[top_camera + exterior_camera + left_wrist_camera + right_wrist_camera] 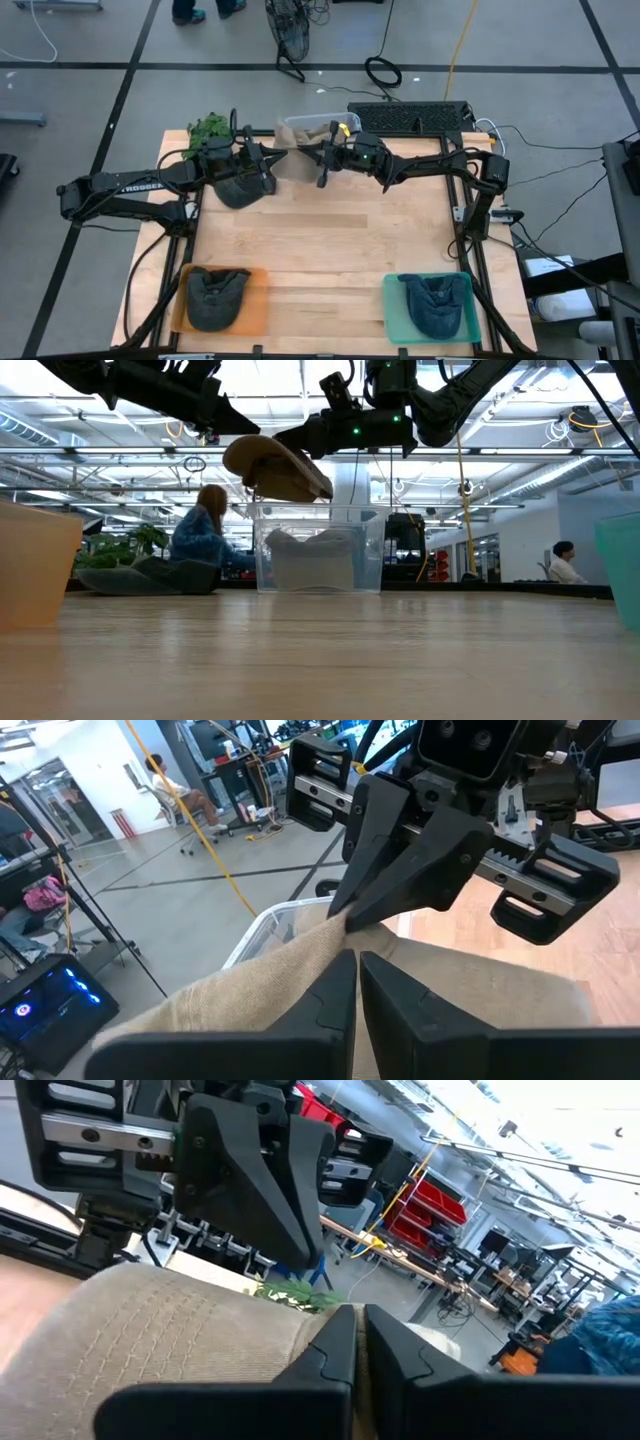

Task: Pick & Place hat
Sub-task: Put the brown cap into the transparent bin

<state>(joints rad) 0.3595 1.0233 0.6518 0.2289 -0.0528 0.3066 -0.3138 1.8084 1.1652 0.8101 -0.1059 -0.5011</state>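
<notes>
A beige hat [295,163] hangs in the air between my two grippers, above and just in front of a clear bin [315,128] at the table's far edge; the low view shows the hat [278,468] well above the bin [320,550]. My left gripper [268,160] is shut on nothing, near its left side. My right gripper [322,163] is shut on its right side, facing the left one. A dark hat [240,188] lies flat on the table under the left gripper. My left gripper holds nothing between its two fingers [330,1005], close to the beige hat, coming level from the table's left. The hat is lifted clear and held by the other gripper. My right gripper pinches the hat's edge, by the stitched brim [290,1325], between both fingers [335,1350], coming level from the table's right. The hat is lifted clear of the table and the bin.
An orange tray [255,300] at the near left holds a dark hat [215,298]. A teal tray [395,310] at the near right holds a dark blue hat [437,303]. A green plant [208,128] sits at the far left corner. Bare wood lies in the table's middle.
</notes>
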